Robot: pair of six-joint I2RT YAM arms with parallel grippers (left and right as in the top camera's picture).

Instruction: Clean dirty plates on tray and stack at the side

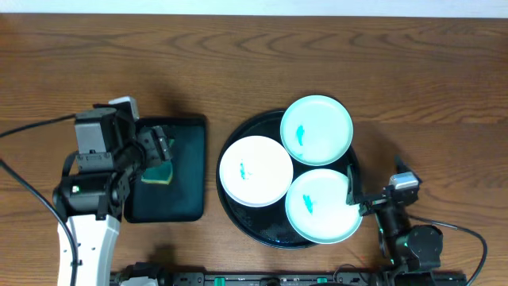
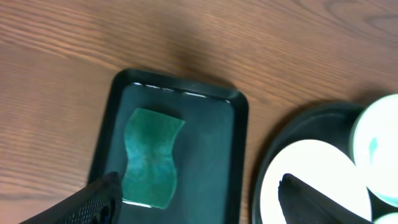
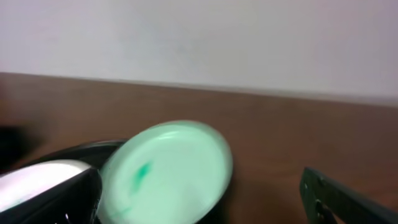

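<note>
The white plate (image 1: 255, 170), the far mint plate (image 1: 317, 129) and the near mint plate (image 1: 321, 206) lay flat inside the black tray (image 1: 262, 227). The white one was at the left of the tray, the far mint one at the back and the near mint one at the front right. Their rims came very close together; whether they touched or overlapped I could not tell. Each plate carried a small teal smear (image 1: 301, 133) near its centre. As they were round, the plates had no long axis and pointed in no direction; all faced upward.

The black tray stood on the right half of the tabletop (image 1: 397, 63), a brown wood-grain surface with the grain running from left to right. Behind the far edge of the table the right wrist view showed only a plain pale wall (image 3: 199, 37).

The right gripper (image 1: 354, 191) was at the right edge of the black tray, just beside the near mint plate, with its jaws spread wide and nothing between them. Whether a finger touched the rim I could not tell.

To the left, apart from the black tray, lay a dark green tray (image 1: 186, 195) with its long sides running from front to back. A green sponge (image 2: 151, 157) lay in it, its long axis along the same direction. The left gripper (image 2: 200, 185) hung above this tray with its jaws well apart, holding nothing.
</note>
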